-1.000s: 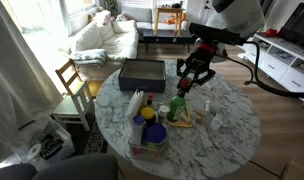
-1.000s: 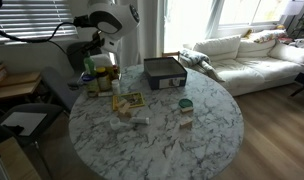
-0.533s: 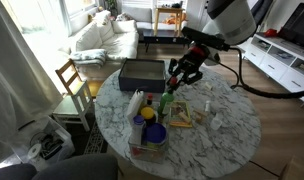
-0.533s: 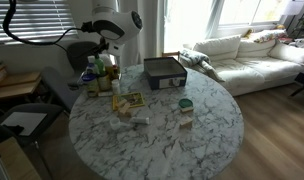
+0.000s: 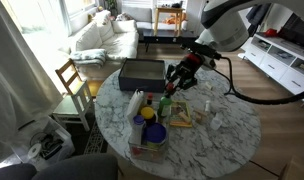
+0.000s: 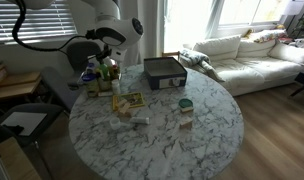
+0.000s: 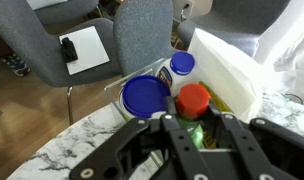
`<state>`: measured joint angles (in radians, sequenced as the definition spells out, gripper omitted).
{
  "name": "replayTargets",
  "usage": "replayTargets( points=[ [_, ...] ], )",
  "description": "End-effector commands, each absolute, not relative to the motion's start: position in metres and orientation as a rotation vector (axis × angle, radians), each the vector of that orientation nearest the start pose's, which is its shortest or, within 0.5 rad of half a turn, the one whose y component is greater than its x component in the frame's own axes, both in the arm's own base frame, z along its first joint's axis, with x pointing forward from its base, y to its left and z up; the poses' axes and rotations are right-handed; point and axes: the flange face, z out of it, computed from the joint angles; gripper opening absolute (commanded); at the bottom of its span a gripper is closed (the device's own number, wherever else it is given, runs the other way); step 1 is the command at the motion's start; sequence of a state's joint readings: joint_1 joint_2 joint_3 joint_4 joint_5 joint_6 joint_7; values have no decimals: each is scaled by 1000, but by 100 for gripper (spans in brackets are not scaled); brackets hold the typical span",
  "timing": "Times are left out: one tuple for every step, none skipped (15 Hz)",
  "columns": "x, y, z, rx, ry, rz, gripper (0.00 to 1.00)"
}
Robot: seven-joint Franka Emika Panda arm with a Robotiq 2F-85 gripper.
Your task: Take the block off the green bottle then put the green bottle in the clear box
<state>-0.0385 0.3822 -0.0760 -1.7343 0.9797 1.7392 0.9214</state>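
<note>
In the wrist view my gripper [image 7: 195, 135] is shut on the green bottle [image 7: 197, 125], whose red cap [image 7: 194, 98] is bare and points toward me. The bottle hangs above the table beside a blue lid [image 7: 145, 97]. In an exterior view my gripper [image 5: 169, 92] holds the bottle [image 5: 164, 103] just beyond the clear box [image 5: 148, 142], which stands near the table's front edge with a blue-lidded jar in it. In an exterior view my gripper [image 6: 109, 72] is over the cluster at the table's left. A small tan piece [image 6: 185, 119], perhaps the block, lies on the marble.
A dark opaque box [image 5: 142, 72] stands at the table's far side. A white object [image 5: 137, 103] leans by the clear box. A yellow mat [image 5: 181, 120] lies on the round marble table [image 5: 227, 140]. Chairs [image 7: 142, 35] stand beyond the edge.
My gripper has carried the green bottle a little sideways and lower, beside the clear box. It has stayed shut throughout.
</note>
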Motion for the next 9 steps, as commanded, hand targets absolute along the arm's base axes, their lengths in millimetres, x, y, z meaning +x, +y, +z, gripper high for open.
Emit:
replayTargets(
  points=[
    [634, 12, 358, -1810, 1509, 847, 8],
    [634, 13, 355, -1818, 1513, 854, 8],
    [633, 14, 352, -1828, 1517, 859, 8],
    [633, 16, 347, -1841, 1519, 864, 8],
    [632, 18, 344, -1851, 1523, 866, 8],
    [632, 20, 340, -1859, 1522, 869, 8],
    [632, 24, 337, -1866, 1517, 875, 8],
    [633, 27, 333, -1872, 1515, 875, 8],
    [633, 30, 330, -1879, 1512, 875, 8]
  ],
)
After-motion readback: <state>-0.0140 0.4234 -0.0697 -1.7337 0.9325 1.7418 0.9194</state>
